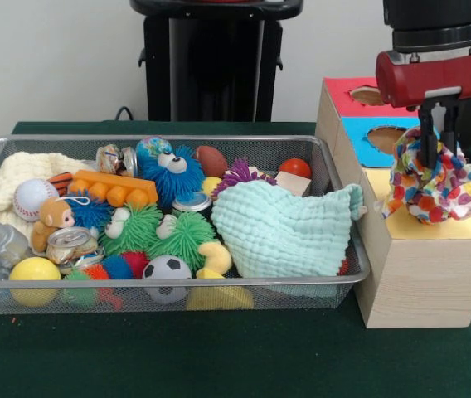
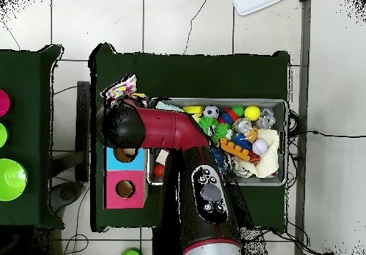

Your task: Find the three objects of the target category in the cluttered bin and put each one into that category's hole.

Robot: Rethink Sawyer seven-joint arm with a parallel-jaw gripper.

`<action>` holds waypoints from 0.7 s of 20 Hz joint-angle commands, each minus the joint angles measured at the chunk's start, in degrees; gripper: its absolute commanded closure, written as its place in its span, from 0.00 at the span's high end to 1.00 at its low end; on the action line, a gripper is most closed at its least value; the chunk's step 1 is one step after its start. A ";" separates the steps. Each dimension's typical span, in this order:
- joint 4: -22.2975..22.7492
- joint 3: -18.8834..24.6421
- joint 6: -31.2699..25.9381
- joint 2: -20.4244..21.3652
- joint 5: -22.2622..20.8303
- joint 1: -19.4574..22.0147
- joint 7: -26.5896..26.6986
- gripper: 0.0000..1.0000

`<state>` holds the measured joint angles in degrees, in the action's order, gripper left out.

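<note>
Because the pincer (image 1: 429, 157) pinches the spotted cloth (image 1: 439, 184) near the middle of its bunch, the piece hangs from the shut fingers as a loose, crumpled knot, with its corners flopping out to either side. It looks light and wholly limp: no stiffness, nothing fragile, and a soft weave that gives the fingers plenty to bite on, so slipping seems unlikely. The bother is more that it may cling or drape than that it may fall.

Directly below the pincer lies the yellow top (image 1: 443, 228) of the box. The cloth hides the hole there in the front view, and the arm covers it from overhead, so I cannot tell how well the bundle sits over the opening. The cloth's lowest folds seem to touch or almost touch the yellow surface. To one side of the pincer, farther back in the front view, the blue hole (image 1: 387, 138) and red hole (image 1: 366, 95) both stand uncovered.

A grip on the bunched middle suits such a thing, since it keeps the trailing ends short. On release, a spread corner could catch on the ragged rim and leave the cloth lying across the hole.

Well off to the pincer's other side sits the bin (image 1: 165, 286), heaped with balls, fuzzy toys and a mint cloth (image 1: 281, 228). No other spotted piece shows on its surface.
</note>
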<state>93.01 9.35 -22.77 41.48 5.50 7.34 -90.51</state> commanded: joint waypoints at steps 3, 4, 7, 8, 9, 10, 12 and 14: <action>-0.20 -0.37 3.30 -3.36 -3.10 0.45 -6.60 0.00; -0.31 -0.44 3.58 -3.63 -3.15 0.35 -6.63 0.00; -0.67 -0.95 4.66 -4.62 -3.27 -0.09 -6.98 0.00; -0.73 -1.14 4.84 -4.91 -3.15 -0.26 -7.23 0.00; -0.95 -1.24 5.09 -5.28 -3.12 -0.37 -7.28 0.00; -1.00 -1.31 5.23 -5.50 -3.03 -0.47 -7.34 0.00; -1.89 -1.57 5.25 -6.20 -3.03 -0.75 -7.12 0.00; -2.17 -2.03 5.40 -6.66 -2.83 -1.13 -7.41 0.00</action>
<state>92.84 8.68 -19.21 38.96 5.52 7.07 -90.51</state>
